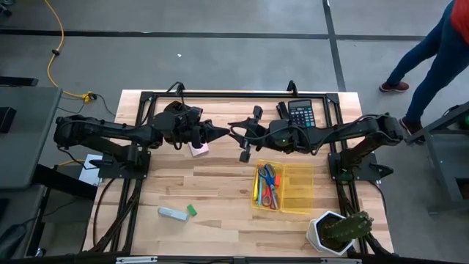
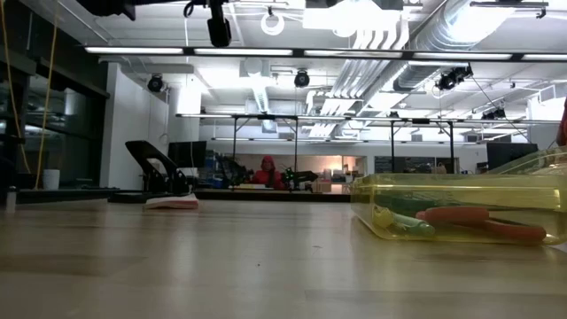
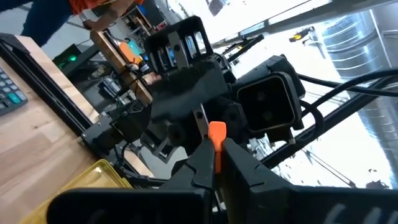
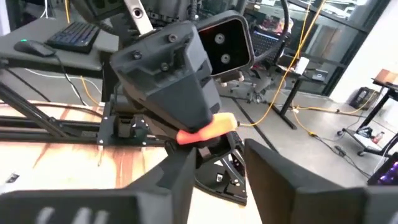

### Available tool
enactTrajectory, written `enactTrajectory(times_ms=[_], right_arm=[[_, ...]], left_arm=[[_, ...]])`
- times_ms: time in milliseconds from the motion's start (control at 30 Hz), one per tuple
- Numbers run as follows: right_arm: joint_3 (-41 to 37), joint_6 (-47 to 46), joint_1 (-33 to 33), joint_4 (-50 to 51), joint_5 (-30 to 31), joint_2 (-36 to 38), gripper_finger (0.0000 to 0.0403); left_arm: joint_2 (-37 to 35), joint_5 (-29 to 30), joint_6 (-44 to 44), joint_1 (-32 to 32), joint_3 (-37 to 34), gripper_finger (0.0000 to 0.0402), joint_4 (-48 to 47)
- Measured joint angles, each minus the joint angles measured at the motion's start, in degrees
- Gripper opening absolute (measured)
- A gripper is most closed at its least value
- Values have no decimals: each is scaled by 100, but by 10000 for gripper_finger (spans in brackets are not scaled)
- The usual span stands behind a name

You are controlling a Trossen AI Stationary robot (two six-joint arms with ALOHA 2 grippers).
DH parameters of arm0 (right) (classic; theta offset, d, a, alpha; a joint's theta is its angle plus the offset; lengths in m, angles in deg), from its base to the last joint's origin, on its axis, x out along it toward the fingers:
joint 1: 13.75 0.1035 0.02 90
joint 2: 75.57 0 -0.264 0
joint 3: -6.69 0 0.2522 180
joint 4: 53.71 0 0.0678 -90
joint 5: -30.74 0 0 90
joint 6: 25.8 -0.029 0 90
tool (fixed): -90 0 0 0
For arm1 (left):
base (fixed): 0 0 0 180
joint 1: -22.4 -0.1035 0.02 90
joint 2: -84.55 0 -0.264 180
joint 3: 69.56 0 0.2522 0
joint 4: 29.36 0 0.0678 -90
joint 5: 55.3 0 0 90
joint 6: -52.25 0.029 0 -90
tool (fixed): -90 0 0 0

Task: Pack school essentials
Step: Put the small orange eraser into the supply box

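Small orange marker (image 3: 216, 138) — short, stubby, bright orange — clamped in the left gripper (image 1: 217, 133), held in the air above table centre. In the right wrist view it (image 4: 208, 129) pokes out sideways from the left gripper's fingers; its long axis runs roughly across the jaws.

Right gripper (image 1: 244, 139) sits just at 3 o'clock of the left one, tips nearly facing, fingers apart around nothing.

Pink sticky-note pad (image 1: 198, 149) lies on the table under the left gripper. Yellow clear tray (image 1: 299, 192) at 4 o'clock holds red-handled scissors (image 1: 272, 195) and blue-handled scissors (image 1: 268, 174), long axes 12–6. Green eraser (image 1: 191, 210) with a pale block (image 1: 172, 213) at 7 o'clock. Calculator (image 1: 300, 112) at 1 o'clock, potted cactus (image 1: 335, 230) at 5 o'clock.
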Motion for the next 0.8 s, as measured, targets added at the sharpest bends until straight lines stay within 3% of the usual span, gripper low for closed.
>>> enactTrajectory(times_ms=[167, 300, 467, 800], right_arm=[[4, 20, -2, 60, 5, 14, 203], [7, 235, -7, 74, -412, 23, 239], [28, 141, -2, 93, -1032, 38, 244], [26, 176, -39, 213, -883, 182, 242]], left_arm=[[0, -256, -20, -70, -5, 1, -14], [0, -625, -64, -122, -5, 1, -23], [20, -763, -189, -315, -21, 1, -77], [13, -986, -385, -407, -14, 1, -24]])
